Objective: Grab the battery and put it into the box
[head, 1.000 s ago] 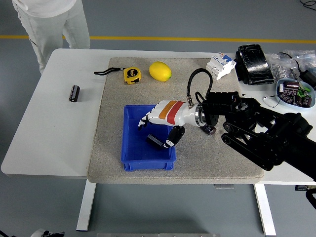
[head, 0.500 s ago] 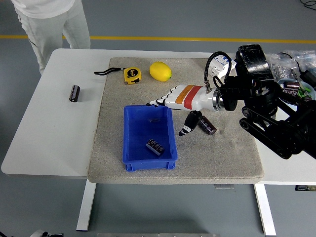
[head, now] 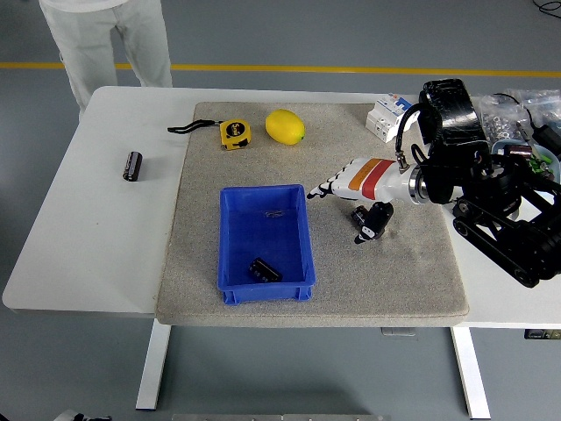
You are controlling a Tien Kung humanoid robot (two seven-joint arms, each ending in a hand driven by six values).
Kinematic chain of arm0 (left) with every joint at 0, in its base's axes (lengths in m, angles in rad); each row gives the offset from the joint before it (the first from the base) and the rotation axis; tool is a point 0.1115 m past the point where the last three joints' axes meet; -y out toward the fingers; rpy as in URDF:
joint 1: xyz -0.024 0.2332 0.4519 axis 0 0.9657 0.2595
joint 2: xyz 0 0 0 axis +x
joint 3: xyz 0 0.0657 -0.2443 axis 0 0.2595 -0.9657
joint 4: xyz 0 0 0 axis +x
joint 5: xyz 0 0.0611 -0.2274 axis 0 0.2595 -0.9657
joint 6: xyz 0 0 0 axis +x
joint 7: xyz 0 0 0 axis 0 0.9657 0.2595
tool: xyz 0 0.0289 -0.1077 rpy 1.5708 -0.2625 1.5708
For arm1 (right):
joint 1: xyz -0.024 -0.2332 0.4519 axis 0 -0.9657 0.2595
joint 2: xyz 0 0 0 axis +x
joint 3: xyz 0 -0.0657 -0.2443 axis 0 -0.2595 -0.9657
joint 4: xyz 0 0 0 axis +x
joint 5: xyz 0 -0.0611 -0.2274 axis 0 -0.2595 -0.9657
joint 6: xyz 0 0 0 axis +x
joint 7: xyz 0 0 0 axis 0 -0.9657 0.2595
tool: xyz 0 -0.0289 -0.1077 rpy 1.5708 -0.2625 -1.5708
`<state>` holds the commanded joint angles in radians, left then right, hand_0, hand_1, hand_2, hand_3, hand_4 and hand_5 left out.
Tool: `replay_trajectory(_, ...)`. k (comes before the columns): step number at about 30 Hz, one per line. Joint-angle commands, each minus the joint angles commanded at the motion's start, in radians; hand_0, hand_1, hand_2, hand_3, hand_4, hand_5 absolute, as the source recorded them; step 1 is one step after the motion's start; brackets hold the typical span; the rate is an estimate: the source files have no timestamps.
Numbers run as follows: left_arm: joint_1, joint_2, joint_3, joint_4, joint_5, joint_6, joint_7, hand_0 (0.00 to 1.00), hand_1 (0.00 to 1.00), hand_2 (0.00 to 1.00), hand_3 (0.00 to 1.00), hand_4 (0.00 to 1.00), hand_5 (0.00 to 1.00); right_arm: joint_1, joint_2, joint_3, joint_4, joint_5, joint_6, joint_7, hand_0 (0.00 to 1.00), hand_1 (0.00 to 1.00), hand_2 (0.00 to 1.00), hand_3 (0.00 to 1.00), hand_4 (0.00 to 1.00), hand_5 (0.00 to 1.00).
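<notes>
The battery (head: 263,269) lies in the box (head: 266,241), down at its near end, tilted a little and resting on the blue floor close to the front wall. So the placing looks done, and the step in hand is, I judge, clearing the arm away cleanly. The right robot hand (head: 344,203) hangs just outside the box's rim at about 3 o'clock from it, white fingers (head: 321,190) stretched out flat and holding nothing, thumb dropped below. To do this well it should lift before swinging right, so the fingers cannot catch the rim and shift the box on the mat (head: 316,206). A second battery (head: 361,216) seems to lie under the thumb at 3 o'clock from the box, partly hidden; the hand should not knock it. Further out, a lemon (head: 284,126) and a tape measure (head: 233,133) sit at 12 o'clock, and another battery (head: 132,165) lies well apart at 10 o'clock on the bare surface (head: 88,219). A person (head: 105,39) stands at the far side. No writing or brand is legible anywhere; the labels are too small.
</notes>
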<state>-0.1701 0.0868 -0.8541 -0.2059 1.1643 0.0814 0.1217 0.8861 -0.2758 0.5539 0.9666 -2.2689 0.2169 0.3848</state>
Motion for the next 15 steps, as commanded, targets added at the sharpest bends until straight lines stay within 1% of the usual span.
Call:
replay_trajectory(2,0.0,-0.001,-0.001,0.0,0.0,0.0,0.0,0.799,0.728,0.725,0.561,0.618,0.491,-0.004,-0.005,-0.018,-0.021,0.0,-0.023,-0.003,0.698,0.715,0.795,0.895,0.998,0.154)
replay_trajectory(3,-0.001,-0.001,0.0,0.0,-0.001,0.0,-0.001,0.799,0.727,0.724,0.56,0.617,0.491,-0.005,-0.007,-0.027,-0.03,0.0,-0.035,-0.003,0.668,0.69,0.781,0.905,0.998,0.156)
replay_trajectory(7,-0.002,-0.003,0.004,0.0,-0.008,0.002,-0.002,0.799,0.727,0.724,0.56,0.617,0.491,-0.009,-0.016,-0.054,-0.068,0.0,-0.049,-0.011,0.668,0.69,0.781,0.905,0.998,0.156)
replay_trajectory(11,-0.004,-0.003,0.007,0.0,-0.01,0.001,-0.003,0.799,0.727,0.729,0.561,0.617,0.491,-0.007,-0.019,-0.058,-0.099,0.0,-0.069,-0.013,0.654,0.687,0.777,0.905,0.998,0.141)
replay_trajectory(14,-0.005,-0.003,0.008,0.0,-0.009,0.001,-0.002,0.799,0.727,0.729,0.561,0.617,0.491,-0.006,-0.019,-0.065,-0.114,0.0,-0.104,-0.008,0.654,0.687,0.777,0.905,0.998,0.141)
replay_trajectory(15,-0.004,-0.003,0.008,-0.001,-0.009,0.0,-0.001,0.798,0.727,0.728,0.561,0.617,0.491,-0.007,-0.019,-0.067,-0.118,0.0,-0.111,-0.006,0.592,0.653,0.741,0.848,0.998,0.138)
